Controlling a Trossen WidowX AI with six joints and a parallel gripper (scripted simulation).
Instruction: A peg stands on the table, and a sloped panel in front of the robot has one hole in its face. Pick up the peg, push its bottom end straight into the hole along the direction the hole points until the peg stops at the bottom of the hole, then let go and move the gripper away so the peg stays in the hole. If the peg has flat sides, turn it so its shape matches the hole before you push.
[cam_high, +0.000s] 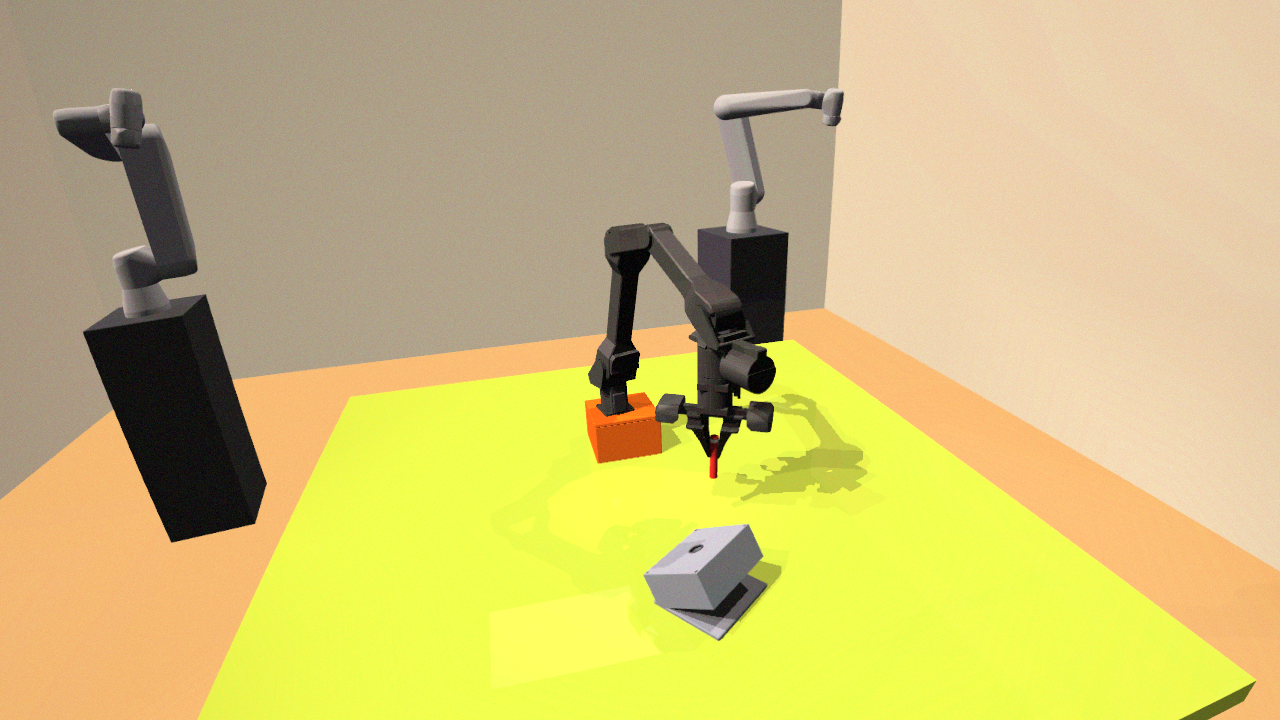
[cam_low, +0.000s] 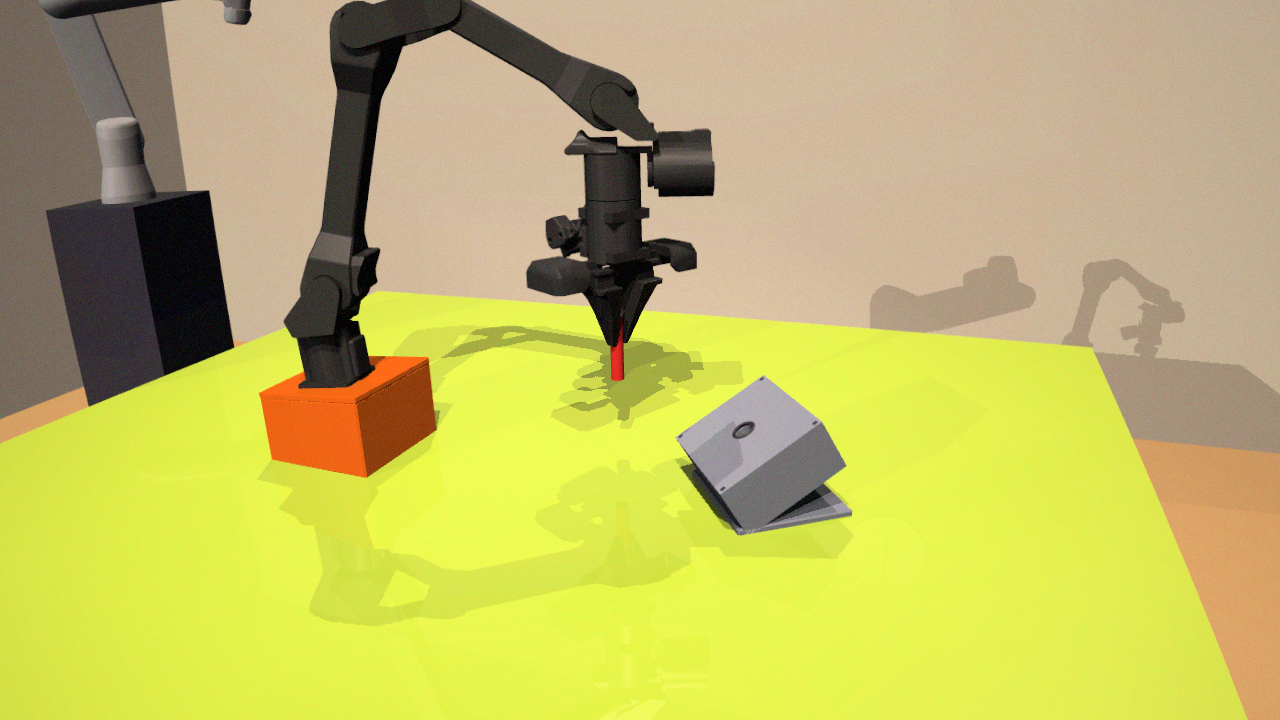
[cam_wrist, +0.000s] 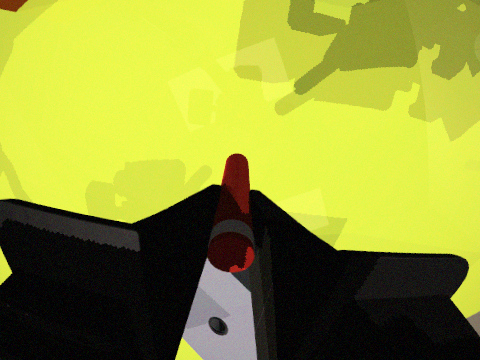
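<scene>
The black two-fingered claw (cam_high: 714, 452) (cam_low: 619, 340) (cam_wrist: 234, 196) is closed narrow around the slim red cylindrical peg (cam_high: 713, 466) (cam_low: 617, 360) (cam_wrist: 237, 172), one finger on either side of its upper part; the peg is roughly upright, with a grey band near its top end and its lower end sticking out below the fingertips, raised off the glossy yellow-green table (cam_high: 402, 537) (cam_low: 179, 537) (cam_wrist: 100, 75); the landmark is the light grey sloped block (cam_high: 716, 571) (cam_low: 792, 470) (cam_wrist: 232, 297), tilted above a thin flat grey base plate (cam_high: 719, 632) (cam_low: 837, 512), with a dark round hole (cam_high: 695, 548) (cam_low: 743, 429) (cam_wrist: 218, 326) in its upper face; the peg is on the robot's side of the block, near it but apart from it and outside the hole; the black jointed arm (cam_high: 623, 304) (cam_low: 350, 143) stands on a bright orange rectangular box (cam_high: 628, 441) (cam_low: 315, 436), well apart from the block and beyond the peg from it; farther from the block, in the top view, two light grey jointed arms stand on tall black rectangular pedestals.
</scene>
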